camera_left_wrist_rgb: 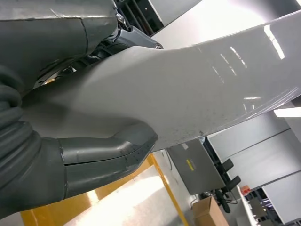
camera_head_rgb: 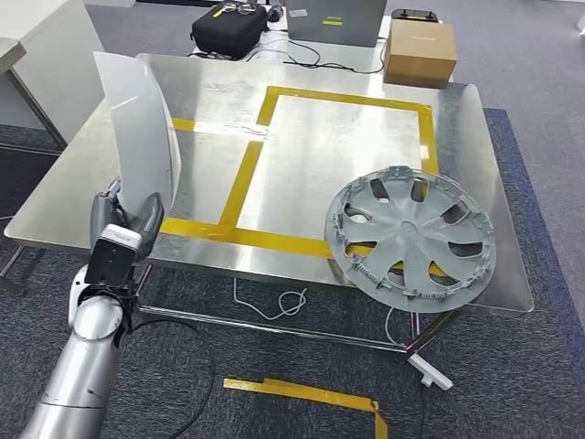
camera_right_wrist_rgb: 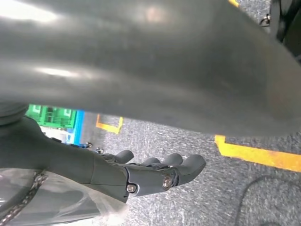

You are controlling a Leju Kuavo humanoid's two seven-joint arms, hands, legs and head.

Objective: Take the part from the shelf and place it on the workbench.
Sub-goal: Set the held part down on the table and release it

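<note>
My left hand (camera_head_rgb: 130, 225) grips the lower end of a white curved panel (camera_head_rgb: 139, 123) and holds it upright over the near left corner of the metal workbench (camera_head_rgb: 311, 155). In the left wrist view the thumb (camera_left_wrist_rgb: 106, 155) presses on the glossy panel (camera_left_wrist_rgb: 199, 89), with the darker fingers behind it. My right hand (camera_right_wrist_rgb: 160, 172) hangs over grey carpet with its fingers stretched out and nothing in them.
A grey wheel cover (camera_head_rgb: 411, 238) lies on the bench's near right corner, overhanging the edge. Yellow tape (camera_head_rgb: 238, 187) marks rectangles on the bench top. A black case (camera_head_rgb: 228, 27) and a cardboard box (camera_head_rgb: 420, 50) stand behind it. Cables (camera_head_rgb: 276, 306) hang below.
</note>
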